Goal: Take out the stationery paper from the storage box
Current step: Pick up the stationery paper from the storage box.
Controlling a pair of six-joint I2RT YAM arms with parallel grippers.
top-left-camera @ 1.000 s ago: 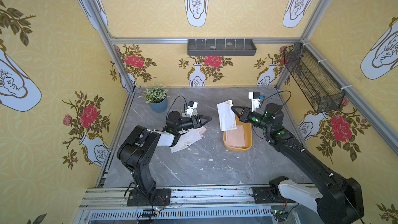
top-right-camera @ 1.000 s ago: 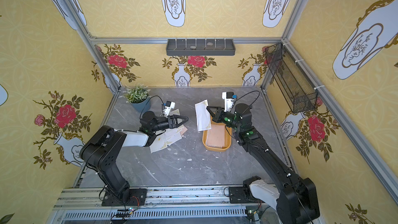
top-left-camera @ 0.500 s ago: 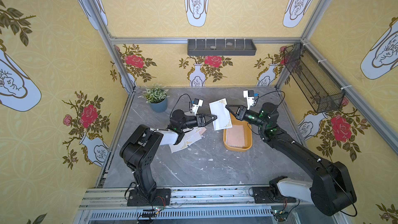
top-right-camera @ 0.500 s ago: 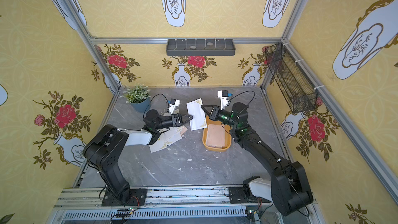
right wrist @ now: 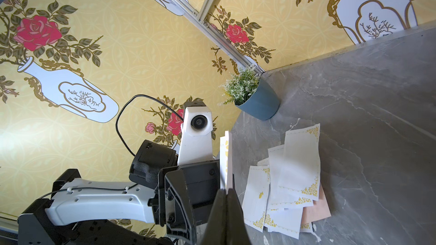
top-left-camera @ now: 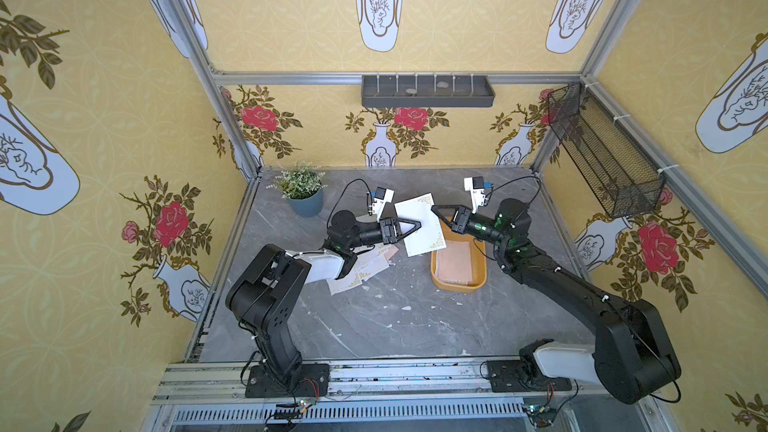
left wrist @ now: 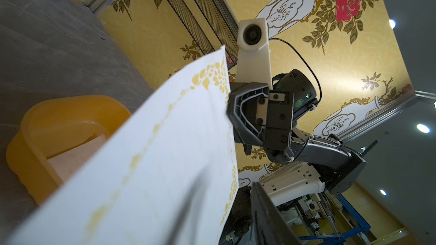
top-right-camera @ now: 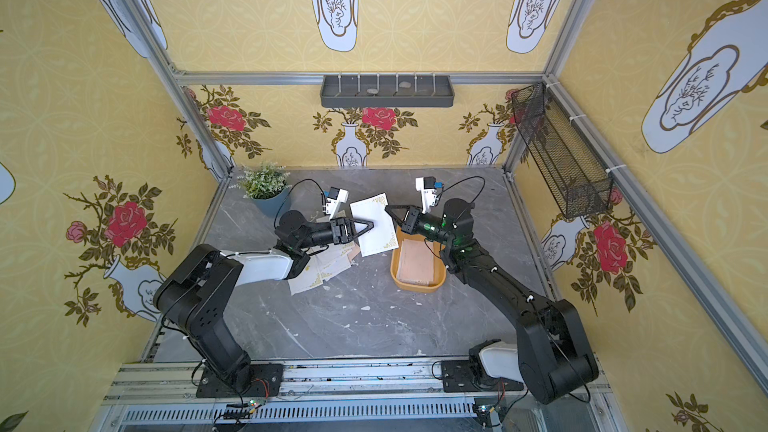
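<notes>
From the middle of the table, six o'clock is bare marble, my widest lane. At nine o'clock loose sheets lie partly under the left arm. At three o'clock the storage box stands open-topped, but the right gripper and the stationery sheet it pinches hang over its twelve o'clock end. A potted plant blocks the eleven o'clock corner.
</notes>
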